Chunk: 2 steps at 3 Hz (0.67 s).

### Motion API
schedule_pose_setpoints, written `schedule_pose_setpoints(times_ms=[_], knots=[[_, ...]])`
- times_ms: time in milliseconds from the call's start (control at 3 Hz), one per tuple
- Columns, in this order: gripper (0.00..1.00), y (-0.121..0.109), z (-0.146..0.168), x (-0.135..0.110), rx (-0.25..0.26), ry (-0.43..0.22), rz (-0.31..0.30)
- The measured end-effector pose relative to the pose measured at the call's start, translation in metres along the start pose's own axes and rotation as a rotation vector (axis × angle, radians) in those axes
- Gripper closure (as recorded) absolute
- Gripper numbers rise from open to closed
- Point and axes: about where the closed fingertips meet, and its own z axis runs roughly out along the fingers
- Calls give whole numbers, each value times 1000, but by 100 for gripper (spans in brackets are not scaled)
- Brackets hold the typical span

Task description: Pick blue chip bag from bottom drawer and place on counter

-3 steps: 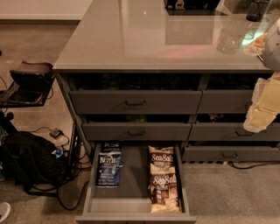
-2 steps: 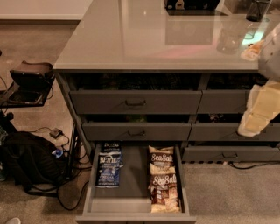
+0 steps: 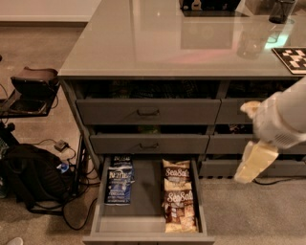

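Claw [image 3: 256, 161] hangs below the counter's [image 3: 158, 43] front edge, near its right end, in front of the right-hand drawer fronts. It is released; it sits on a pale arm that enters from the right. It is well apart from the blue bag [image 3: 118, 179].

That bag lies flat on the left side of the open bottom drawer [image 3: 148, 225], white lettering up, top toward the cabinet. On the drawer's right side lie two brown bags, one [image 3: 176, 176] behind the other [image 3: 180, 210], touching or slightly overlapping. A bare strip of grey floor separates the blue bag from them.

Above the open drawer, two closed drawers [image 3: 148, 111] with dark handles sit under the front edge. A checkered board [image 3: 291, 58] rests at the counter's right edge, and a dark cup [image 3: 281, 10] stands near the far right corner. A black backpack [image 3: 28, 177] sits on the floor past the left edge.
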Motion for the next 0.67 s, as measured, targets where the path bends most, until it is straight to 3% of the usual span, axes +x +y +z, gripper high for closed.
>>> schedule_pose_setpoints(times_ms=[333,667], knots=[[0,-1,64,15,-9,-89,3],[0,-12,118,25,-55,-189,36]])
